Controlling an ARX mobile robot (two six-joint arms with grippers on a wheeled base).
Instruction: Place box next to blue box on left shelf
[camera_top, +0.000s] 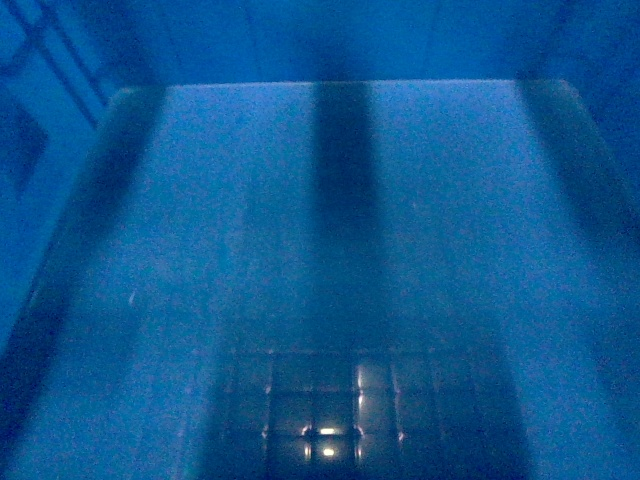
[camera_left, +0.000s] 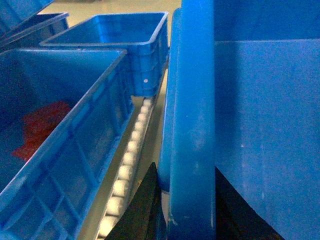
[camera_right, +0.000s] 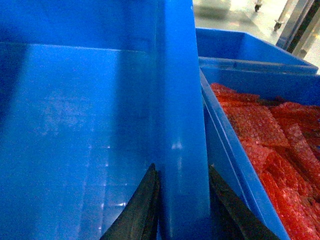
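Note:
The box (camera_top: 340, 220), a bright blue open-top crate, fills the head view, showing its floor and faint grid. My left gripper (camera_left: 184, 170) is shut on the box's left rim (camera_left: 192, 100), one black finger on each side of the wall. My right gripper (camera_right: 181, 167) is shut the same way on the right rim (camera_right: 177, 90). In the left wrist view a blue box (camera_left: 60, 130) with something red inside stands close to the held box's left, across a narrow gap.
A white roller track (camera_left: 127, 160) runs along the gap between the boxes. Behind the near one stands a second, empty blue crate (camera_left: 125, 40). On the right, touching or almost touching the held box, a blue crate (camera_right: 240, 165) holds red bags (camera_right: 280, 145).

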